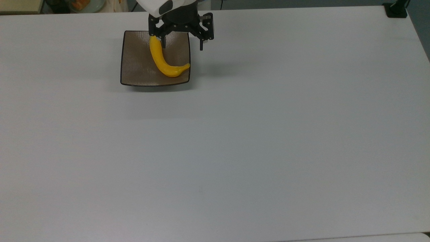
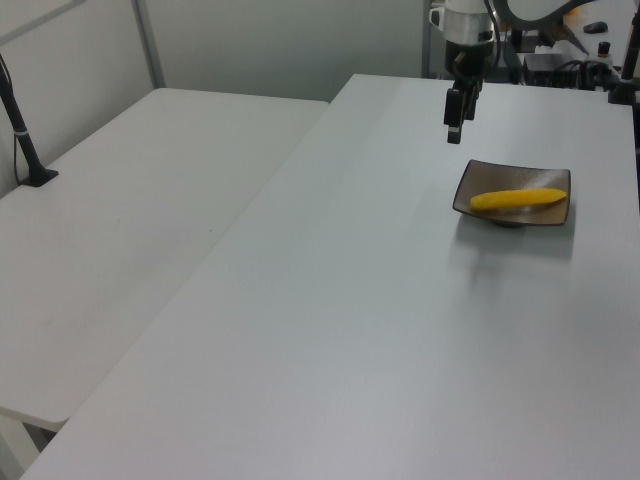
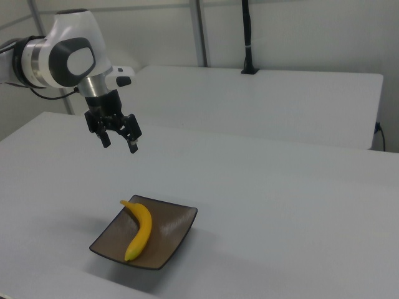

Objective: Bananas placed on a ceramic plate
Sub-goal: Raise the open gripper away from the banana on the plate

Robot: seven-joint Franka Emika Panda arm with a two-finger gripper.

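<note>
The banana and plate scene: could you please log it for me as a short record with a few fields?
banana: one yellow banana, lying on the plate, free of the gripper
plate: square brown plate on the white table, near the top view's upper left
gripper: gripper open, empty, raised above the table and off to one side of the plate
other things: black post base at the table's far corner in the top view
task state: banana looks placed

White bench (image 1: 255, 141), matte. Second white table (image 2: 120, 200) adjoins it at the left view's left, with a black post (image 2: 22, 130) standing on it.
</note>
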